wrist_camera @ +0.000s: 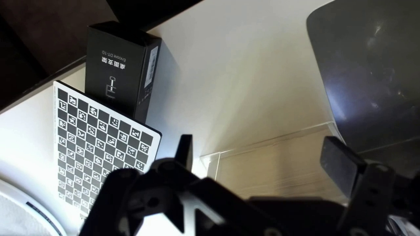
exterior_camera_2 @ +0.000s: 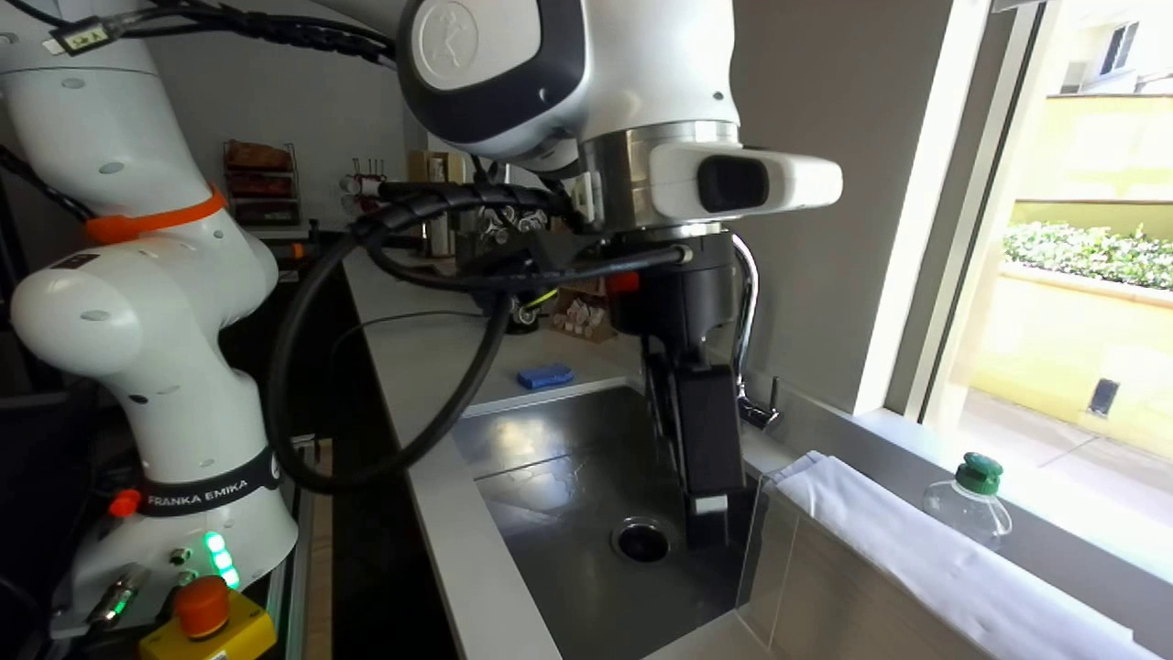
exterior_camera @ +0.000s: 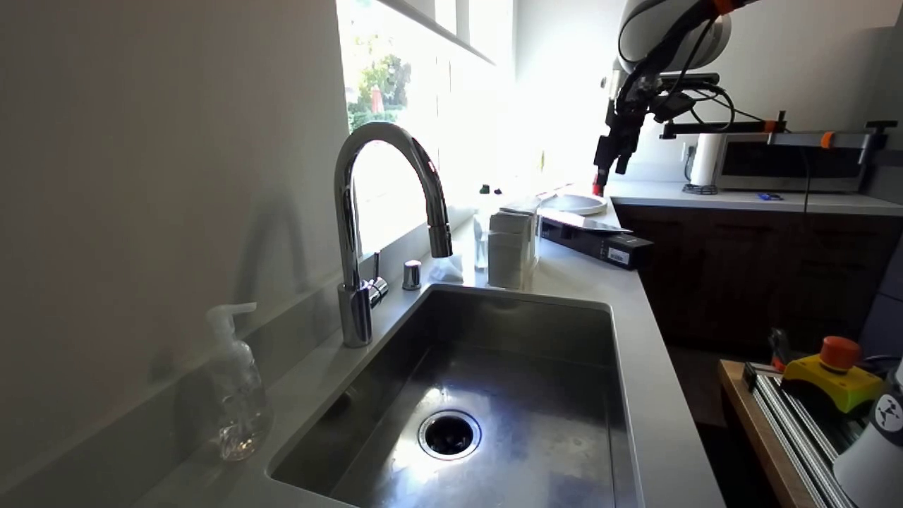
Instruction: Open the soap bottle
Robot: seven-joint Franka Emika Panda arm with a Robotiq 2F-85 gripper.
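A small pale, see-through bottle (exterior_camera_2: 967, 504) with a green cap (exterior_camera_2: 981, 472) fits the soap bottle best. It stands upright by the window, beside a clear holder (exterior_camera_2: 825, 587) of white paper towels. In an exterior view the bottle (exterior_camera: 482, 229) is partly hidden behind the holder and a second dark cap shows close by. It is not in the wrist view. My gripper (wrist_camera: 257, 147) is open and empty, with the holder seen below and between its fingers. In both exterior views the gripper (exterior_camera: 612, 166) hangs above the counter, fingers down (exterior_camera_2: 710, 513), apart from the bottle.
An arched faucet (exterior_camera: 384, 130) and sink (exterior_camera: 621, 367) lie beyond the holder. A clear pump bottle (exterior_camera: 240, 402) stands by the wall. A black box (wrist_camera: 115, 68) and checkered board (wrist_camera: 105, 141) lie on the counter, near a round white plate (wrist_camera: 19, 213). A blue sponge (exterior_camera_2: 545, 376) lies past the sink.
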